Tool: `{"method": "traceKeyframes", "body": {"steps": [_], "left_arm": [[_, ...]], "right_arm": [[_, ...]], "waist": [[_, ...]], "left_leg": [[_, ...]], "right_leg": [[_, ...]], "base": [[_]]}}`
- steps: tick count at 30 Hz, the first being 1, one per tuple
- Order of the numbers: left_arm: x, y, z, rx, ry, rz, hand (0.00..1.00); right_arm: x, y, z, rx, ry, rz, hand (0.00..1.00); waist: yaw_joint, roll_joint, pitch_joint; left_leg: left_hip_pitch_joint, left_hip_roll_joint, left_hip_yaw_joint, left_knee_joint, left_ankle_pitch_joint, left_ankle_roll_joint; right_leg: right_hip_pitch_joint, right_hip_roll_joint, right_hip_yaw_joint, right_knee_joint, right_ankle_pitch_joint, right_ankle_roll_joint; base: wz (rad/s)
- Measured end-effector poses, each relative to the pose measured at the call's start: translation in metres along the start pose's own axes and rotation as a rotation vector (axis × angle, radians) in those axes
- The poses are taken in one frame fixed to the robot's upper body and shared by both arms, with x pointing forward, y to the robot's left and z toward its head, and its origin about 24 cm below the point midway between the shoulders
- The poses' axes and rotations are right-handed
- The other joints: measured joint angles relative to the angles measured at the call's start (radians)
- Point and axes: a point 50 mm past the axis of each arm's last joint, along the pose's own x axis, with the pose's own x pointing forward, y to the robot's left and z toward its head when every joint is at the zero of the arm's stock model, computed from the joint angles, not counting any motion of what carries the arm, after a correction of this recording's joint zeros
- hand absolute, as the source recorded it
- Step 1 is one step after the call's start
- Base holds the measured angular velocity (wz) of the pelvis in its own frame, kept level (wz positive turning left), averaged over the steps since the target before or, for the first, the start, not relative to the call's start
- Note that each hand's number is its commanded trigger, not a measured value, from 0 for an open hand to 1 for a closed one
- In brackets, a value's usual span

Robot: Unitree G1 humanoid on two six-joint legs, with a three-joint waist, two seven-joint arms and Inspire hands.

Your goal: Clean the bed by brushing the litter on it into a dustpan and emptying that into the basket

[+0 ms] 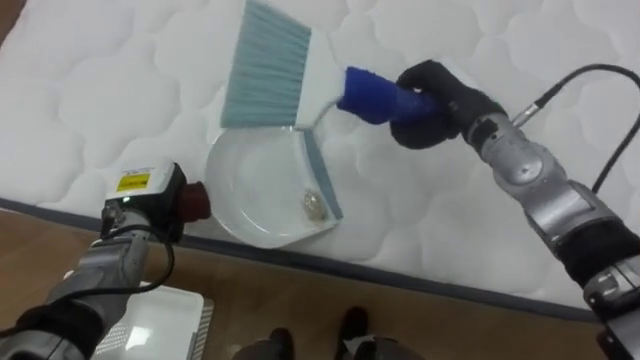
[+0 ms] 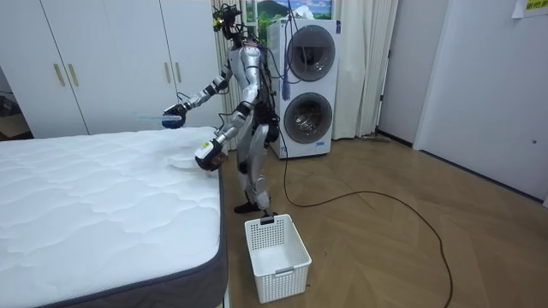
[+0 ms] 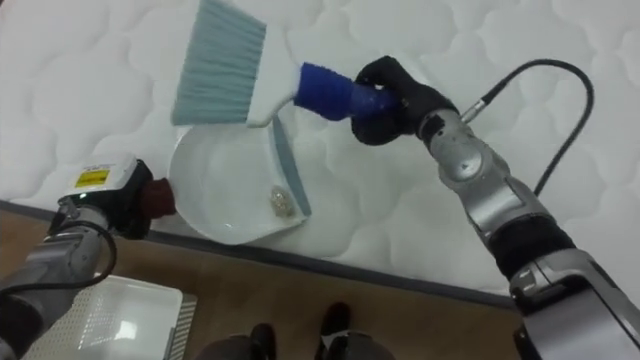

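Bed point(image 1: 90, 90): white dustpan point(image 1: 250, 185) sits at its near edge, with a small scrap point(image 1: 313, 205) inside. Left robot hand point(image 1: 150, 200) clamped on the dustpan's handle. Right robot hand point(image 1: 440, 100) clamped on the brush point(image 1: 268, 65), its bristles beyond the dustpan's far rim.

Quilted white mattress point(image 1: 100, 80), teal-bristled brush point(image 1: 268, 70) with blue handle point(image 1: 375, 95), translucent white dustpan point(image 1: 250, 190).

1. Right arm: enters from the lower right and reaches forward, with the elbow slightly bent; in the room view its hand is at about waist height.
2. Right hand point(image 1: 447, 102): fingers curled tightly round the brush handle point(image 1: 372, 97).
3. Left arm: enters from the lower left, with the forearm held low.
4. Left hand point(image 1: 148, 203): its back faces the camera.
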Motion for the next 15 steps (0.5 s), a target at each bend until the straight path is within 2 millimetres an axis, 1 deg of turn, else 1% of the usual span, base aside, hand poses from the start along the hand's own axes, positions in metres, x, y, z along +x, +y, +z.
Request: {"method": "traceKeyframes", "body": {"steps": [1, 2, 4, 5, 6, 8, 9, 10, 11, 12, 13, 15], "left_arm": [[-0.001, -0.002, 0.000, -0.009, 0.003, 0.006, 1.00], [-0.002, -0.004, 0.001, -0.023, 0.008, 0.005, 1.00], [-0.004, -0.009, 0.002, -0.037, 0.011, -0.001, 1.00], [-0.006, -0.012, 0.002, -0.049, 0.014, -0.006, 1.00], [-0.006, -0.012, 0.001, -0.060, 0.018, -0.006, 1.00], [-0.006, -0.010, -0.002, -0.119, 0.044, 0.010, 1.00], [-0.007, -0.011, -0.003, -0.132, 0.051, 0.014, 1.00], [-0.009, -0.013, -0.006, -0.155, 0.063, 0.015, 1.00], [-0.011, -0.015, -0.007, -0.170, 0.069, 0.015, 1.00], [-0.013, -0.015, -0.007, -0.178, 0.068, 0.019, 1.00], [-0.016, -0.018, -0.007, -0.189, 0.066, 0.031, 1.00], [-0.021, -0.024, -0.007, -0.213, 0.067, 0.031, 1.00]], "right_arm": [[-0.001, -0.005, -0.006, 0.050, 0.024, -0.036, 0.24], [-0.003, -0.009, -0.012, 0.100, 0.051, -0.071, 0.00], [-0.007, -0.013, -0.023, 0.154, 0.090, -0.118, 0.00], [-0.010, -0.016, -0.028, 0.185, 0.108, -0.142, 0.00], [-0.011, -0.018, -0.029, 0.197, 0.112, -0.153, 0.00], [-0.015, -0.026, -0.037, 0.272, 0.132, -0.221, 0.00], [-0.017, -0.026, -0.039, 0.293, 0.141, -0.238, 0.00], [-0.021, -0.026, -0.045, 0.329, 0.162, -0.268, 0.00], [-0.026, -0.026, -0.052, 0.347, 0.183, -0.294, 0.00], [-0.028, -0.027, -0.055, 0.354, 0.193, -0.309, 0.00], [-0.032, -0.029, -0.061, 0.367, 0.212, -0.338, 0.00], [-0.039, -0.033, -0.069, 0.403, 0.238, -0.390, 0.00]], "waist": [[-0.003, 0.000, 0.0000], [-0.006, 0.000, 0.0000], [-0.009, 0.000, -0.0003], [-0.020, -0.001, -0.0021], [-0.024, -0.001, -0.0021], [-0.045, -0.001, -0.0031], [-0.046, -0.001, -0.0047], [-0.053, 0.000, -0.0141], [-0.060, 0.000, -0.0256], [-0.064, 0.001, -0.0266], [-0.073, 0.002, -0.0313], [-0.078, 0.004, -0.0390]], "left_leg": [[0.006, 0.000, 0.000, -0.002, 0.000, 0.000], [0.015, -0.001, 0.002, -0.006, 0.000, 0.000], [0.033, -0.001, 0.005, -0.018, 0.000, 0.000], [0.041, -0.003, 0.006, -0.024, 0.000, 0.000], [0.043, -0.004, 0.005, -0.026, -0.001, 0.001], [0.049, -0.005, 0.004, -0.034, -0.001, 0.001], [0.051, -0.005, 0.004, -0.033, -0.001, 0.000], [0.057, -0.003, 0.004, -0.033, -0.001, 0.000], [0.065, -0.001, 0.005, -0.036, -0.001, 0.000], [0.073, -0.001, 0.004, -0.038, -0.001, 0.000], [0.095, -0.003, 0.004, -0.050, -0.001, 0.000], [0.137, -0.005, 0.007, -0.079, 0.000, 0.000]], "right_leg": [[0.004, 0.000, 0.000, 0.000, 0.000, 0.000], [0.012, 0.000, 0.001, -0.001, -0.001, 0.000], [0.026, 0.000, 0.003, -0.002, -0.005, 0.001], [0.031, 0.001, 0.010, -0.003, -0.007, 0.002], [0.031, 0.000, 0.012, -0.004, -0.008, 0.003], [0.035, 0.000, 0.012, -0.006, -0.008, 0.003], [0.039, 0.001, 0.011, -0.006, -0.008, 0.003], [0.045, 0.003, 0.011, -0.011, -0.008, 0.002], [0.055, 0.006, 0.011, -0.020, -0.006, 0.002], [0.064, 0.007, 0.011, -0.020, -0.006, 0.002], [0.083, 0.007, 0.011, -0.023, -0.007, 0.004], [0.120, 0.009, 0.014, -0.041, -0.006, 0.009]], "base": [[0.00], [0.00], [-0.02], [0.00], [0.00], [0.04], [0.00], [-0.06], [-0.07], [-0.03], [0.00], [-0.02]]}}
